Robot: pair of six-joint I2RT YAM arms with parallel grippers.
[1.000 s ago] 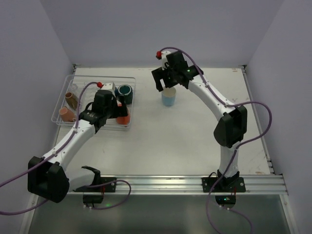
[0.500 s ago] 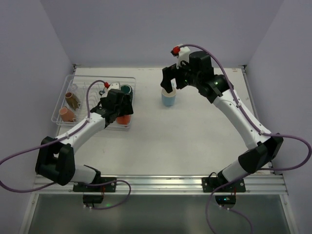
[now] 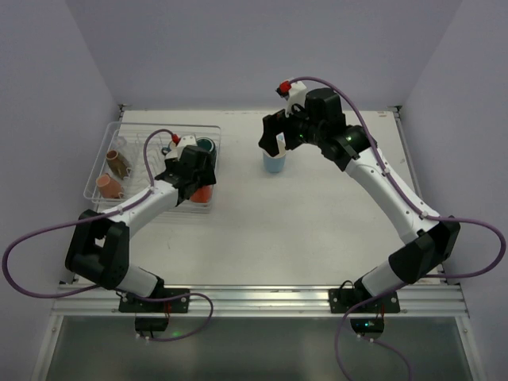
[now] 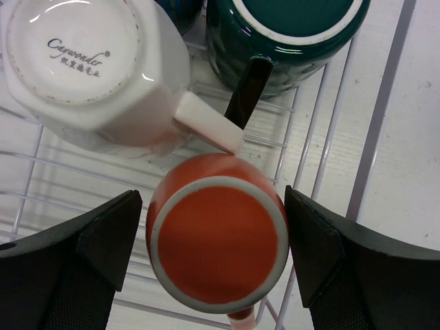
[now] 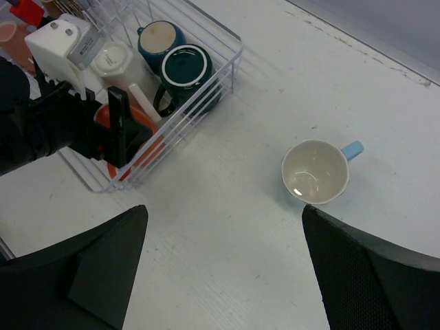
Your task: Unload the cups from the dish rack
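Note:
The dish rack [image 3: 103, 171] stands at the table's left and holds several cups. In the left wrist view an upside-down orange cup [image 4: 218, 244] sits between my left gripper's [image 4: 213, 254] open fingers, close to both pads. An upside-down white cup [image 4: 89, 69] and a dark teal cup [image 4: 289, 34] lie just beyond it. A light blue cup [image 5: 316, 172] stands upright on the table outside the rack. My right gripper [image 5: 227, 275] is open and empty, high above the table roughly over the blue cup. From above, the left gripper [image 3: 200, 189] and right gripper [image 3: 274, 136] both show.
A navy cup [image 5: 157, 38] stands in the rack's far corner. A pink cup [image 3: 109, 186] and a brown cup [image 3: 117, 161] lie at the rack's left end. Grey walls close in the table on three sides. The rack's wire rim [image 4: 385, 110] runs right of the orange cup.
My left arm has reached further along the rack, bringing its open fingers around the orange cup. My right arm has swung up and back from the light blue cup, which stays on the table.

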